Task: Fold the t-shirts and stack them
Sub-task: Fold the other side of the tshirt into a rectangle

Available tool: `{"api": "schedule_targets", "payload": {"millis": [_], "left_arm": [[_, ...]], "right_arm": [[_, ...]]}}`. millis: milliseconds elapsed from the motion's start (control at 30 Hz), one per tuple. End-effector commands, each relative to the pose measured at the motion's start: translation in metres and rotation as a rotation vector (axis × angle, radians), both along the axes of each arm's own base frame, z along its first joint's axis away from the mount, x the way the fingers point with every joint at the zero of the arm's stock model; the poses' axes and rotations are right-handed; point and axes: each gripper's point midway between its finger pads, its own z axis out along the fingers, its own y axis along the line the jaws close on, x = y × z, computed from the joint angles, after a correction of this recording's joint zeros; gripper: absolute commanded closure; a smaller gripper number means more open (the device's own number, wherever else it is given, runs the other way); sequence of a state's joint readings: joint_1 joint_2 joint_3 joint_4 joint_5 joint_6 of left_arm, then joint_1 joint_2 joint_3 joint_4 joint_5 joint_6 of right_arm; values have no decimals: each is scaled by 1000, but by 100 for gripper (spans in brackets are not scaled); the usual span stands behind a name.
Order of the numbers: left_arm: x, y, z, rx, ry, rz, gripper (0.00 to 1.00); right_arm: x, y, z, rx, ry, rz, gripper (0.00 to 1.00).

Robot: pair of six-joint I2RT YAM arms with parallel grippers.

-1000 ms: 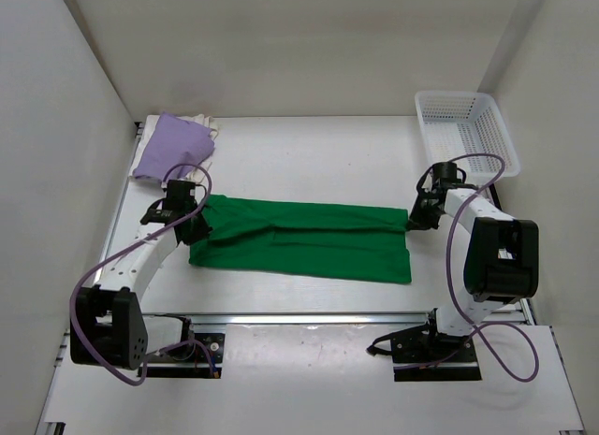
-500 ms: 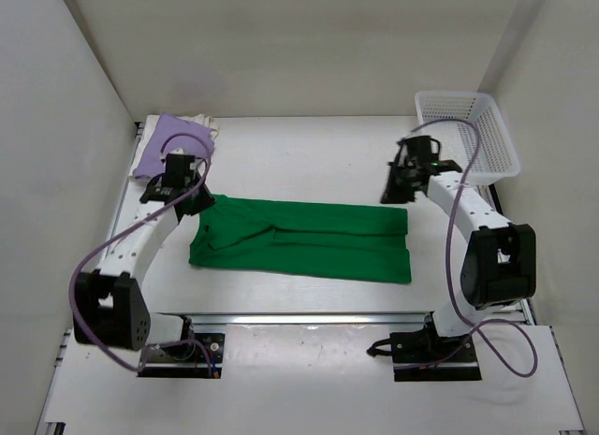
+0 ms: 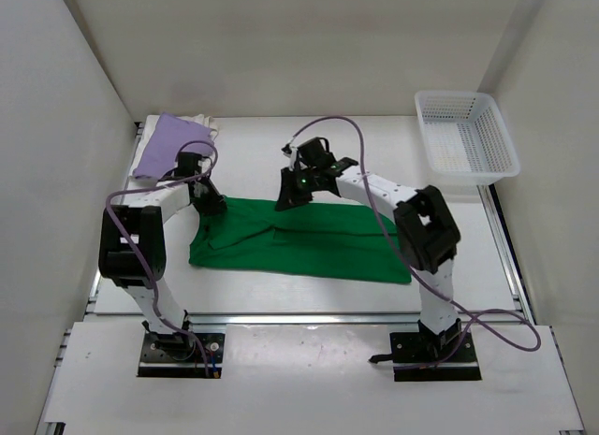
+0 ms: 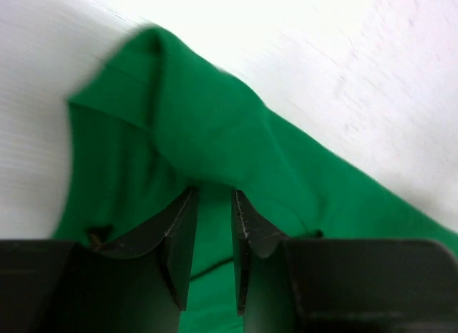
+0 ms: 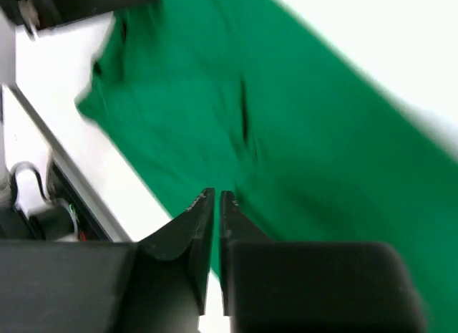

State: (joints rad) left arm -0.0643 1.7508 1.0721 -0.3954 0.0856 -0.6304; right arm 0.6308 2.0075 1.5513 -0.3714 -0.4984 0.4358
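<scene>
The green t-shirt (image 3: 309, 243) lies folded into a long strip across the middle of the table. A lavender t-shirt (image 3: 168, 145) rests folded at the back left, with a cream-white one (image 3: 208, 124) peeking out behind it. My left gripper (image 3: 215, 208) hovers at the green shirt's back left corner, jaws partly open over the cloth (image 4: 215, 132), nothing between them (image 4: 213, 198). My right gripper (image 3: 284, 198) hangs above the strip's back edge near the middle, shut and empty (image 5: 217, 197), green cloth (image 5: 322, 154) below it.
A white lattice basket (image 3: 465, 133) stands at the back right corner. White walls close in the table on the left, back and right. Purple cables loop from both arms over the work area.
My left gripper opened and let go of the shirt's left end. The right arm swung from the shirt's right end leftward to its middle back edge.
</scene>
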Motion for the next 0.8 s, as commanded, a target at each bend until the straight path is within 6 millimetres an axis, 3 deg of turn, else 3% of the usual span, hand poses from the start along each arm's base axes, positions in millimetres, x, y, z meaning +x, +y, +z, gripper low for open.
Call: {"api": "schedule_targets", "payload": {"millis": [0,100,167,200,233,333,367,400,467,533,567,633,767], "left_arm": [[14,15,3,-7,-20,39,63],[11,21,-12,-10,54,39,65],[8,22,-18,-3,76,37,65],[5,22,-19,-4,81,37,65],[2,22,-20,0,82,34,64],[-6,20,-23,-16,90,37,64],[-2,31,-20,-31,73,70,64],[-5,29,-22,-40,78,65,65],[-6,25,-19,-54,71,59,64],[-5,24,-16,-47,53,50,64],[-3,23,-12,-49,45,47,64],[-1,22,-9,-44,35,43,65],[2,20,-6,-43,27,34,64]], "right_arm": [[31,34,15,57,-50,-17,90],[41,54,3,18,-39,-4,74],[47,69,-7,-1,-28,10,72],[48,67,-18,-44,-15,4,69],[51,77,-16,-45,-29,15,67],[54,90,-25,-73,-27,47,65],[55,96,-29,-84,-27,57,65],[50,93,-36,-116,5,57,65],[57,108,-31,-89,-12,78,66],[44,97,-44,-121,75,87,66],[48,98,-42,-136,31,85,66],[38,91,-45,-203,26,101,66],[53,84,-7,-211,-80,41,64]]}}
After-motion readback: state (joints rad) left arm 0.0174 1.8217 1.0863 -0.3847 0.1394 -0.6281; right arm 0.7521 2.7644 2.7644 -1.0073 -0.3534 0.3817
